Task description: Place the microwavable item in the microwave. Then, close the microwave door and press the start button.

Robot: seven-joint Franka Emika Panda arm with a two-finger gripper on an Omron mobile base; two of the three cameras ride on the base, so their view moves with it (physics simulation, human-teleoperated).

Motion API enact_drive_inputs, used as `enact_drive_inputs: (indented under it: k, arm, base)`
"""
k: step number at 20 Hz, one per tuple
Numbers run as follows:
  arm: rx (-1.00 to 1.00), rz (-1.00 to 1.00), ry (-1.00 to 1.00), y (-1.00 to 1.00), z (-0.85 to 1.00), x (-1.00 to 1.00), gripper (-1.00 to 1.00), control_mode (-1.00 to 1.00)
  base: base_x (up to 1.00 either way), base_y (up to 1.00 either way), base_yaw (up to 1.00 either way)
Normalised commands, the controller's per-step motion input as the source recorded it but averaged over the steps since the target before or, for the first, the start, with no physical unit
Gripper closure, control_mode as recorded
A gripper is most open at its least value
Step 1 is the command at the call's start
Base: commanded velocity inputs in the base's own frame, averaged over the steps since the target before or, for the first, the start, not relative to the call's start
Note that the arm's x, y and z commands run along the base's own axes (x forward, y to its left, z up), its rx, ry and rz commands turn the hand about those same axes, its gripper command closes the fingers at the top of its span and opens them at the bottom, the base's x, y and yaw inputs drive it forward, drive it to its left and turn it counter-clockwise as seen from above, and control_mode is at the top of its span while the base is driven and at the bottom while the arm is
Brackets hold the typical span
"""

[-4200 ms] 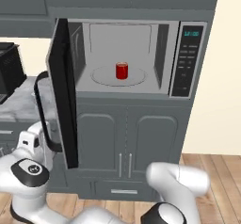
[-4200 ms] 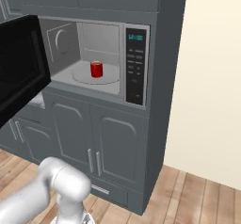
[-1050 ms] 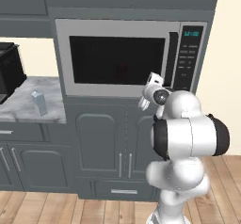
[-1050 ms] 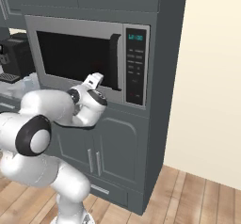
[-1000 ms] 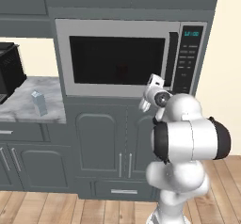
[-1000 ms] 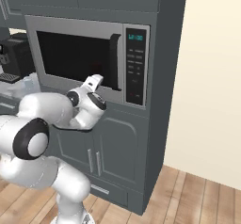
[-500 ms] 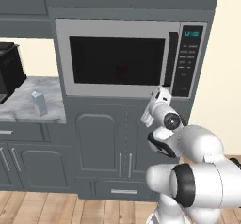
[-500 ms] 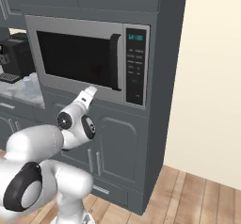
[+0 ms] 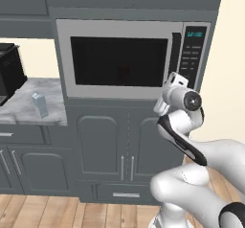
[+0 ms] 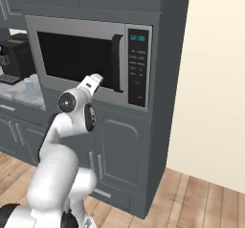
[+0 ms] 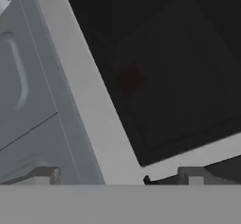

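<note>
Microwave door (image 9: 119,62) shut; red cylinder (image 11: 130,79) dimly visible behind its black window. Gripper (image 11: 115,177) spread wide, empty, near the door's lower right corner.

A pale blue-grey carton (image 9: 40,105) stands upright on the marble counter (image 9: 26,108), near its front edge and towards its right end. A black coffee machine (image 9: 9,73) sits at the counter's left, against the back. Grey cabinet doors (image 9: 115,148) close the front below, above a wooden floor (image 9: 57,212).
</note>
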Motion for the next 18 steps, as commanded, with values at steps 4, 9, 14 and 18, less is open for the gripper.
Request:
enact_drive_inputs:
  k: [4, 9, 14, 18]
  arm:
    - [0.01, 0.0, 0.16, -0.57, 0.16, -0.64, -1.0, -1.0]
    - [0.01, 0.0, 0.06, -0.44, -0.53, -0.51, -1.0, -1.0]
    - [0.01, 0.0, -0.08, -0.09, -0.64, 0.0, -1.0, -1.0]
    - [0.1, 0.0, -0.09, -0.46, -0.19, 0.01, -1.0, -1.0]
  base:
    - [0.0, 0.0, 0.0]
    - [0.0, 0.0, 0.0]
    - [0.0, 0.0, 0.0]
    - [0.0, 0.0, 0.0]
